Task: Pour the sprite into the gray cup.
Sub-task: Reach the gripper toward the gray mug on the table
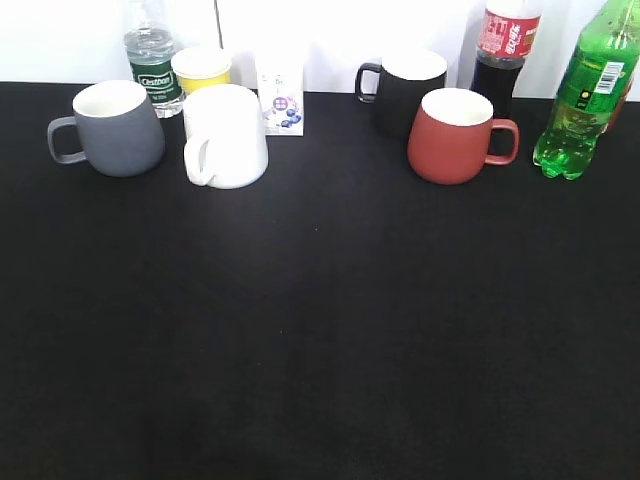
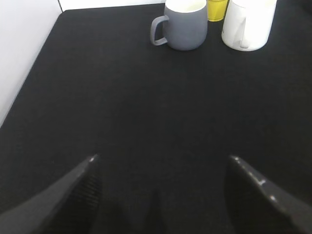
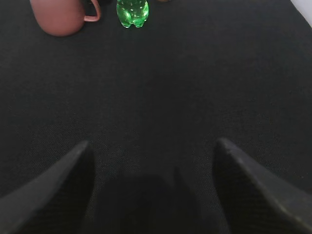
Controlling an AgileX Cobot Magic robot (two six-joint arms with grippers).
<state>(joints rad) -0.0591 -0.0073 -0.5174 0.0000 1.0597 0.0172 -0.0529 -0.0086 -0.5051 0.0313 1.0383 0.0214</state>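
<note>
Black bench [image 1: 320, 330], far row, left to right:
- gray cup [image 1: 118, 127], far left, upright, handle pointing left, white inside; the left wrist view shows it just left of the white mug
- clear water bottle [image 1: 153, 60], behind the gray cup
- yellow cup [image 1: 201, 69], behind the white mug
- white mug [image 1: 226, 136], upright, just right of the gray cup
- small white carton [image 1: 281, 92], against the wall
- black mug [image 1: 402, 88], handle left
- red mug [image 1: 455, 135], handle right
- cola bottle [image 1: 505, 50], red label
- sprite [image 1: 587, 95], far right, upright, just right of the red mug, well apart from the gray cup

Left hand [image 2: 161, 170]: spread, holding nothing, above bare bench near of the gray cup
Right hand [image 3: 153, 153]: spread, holding nothing, near of the sprite
</note>
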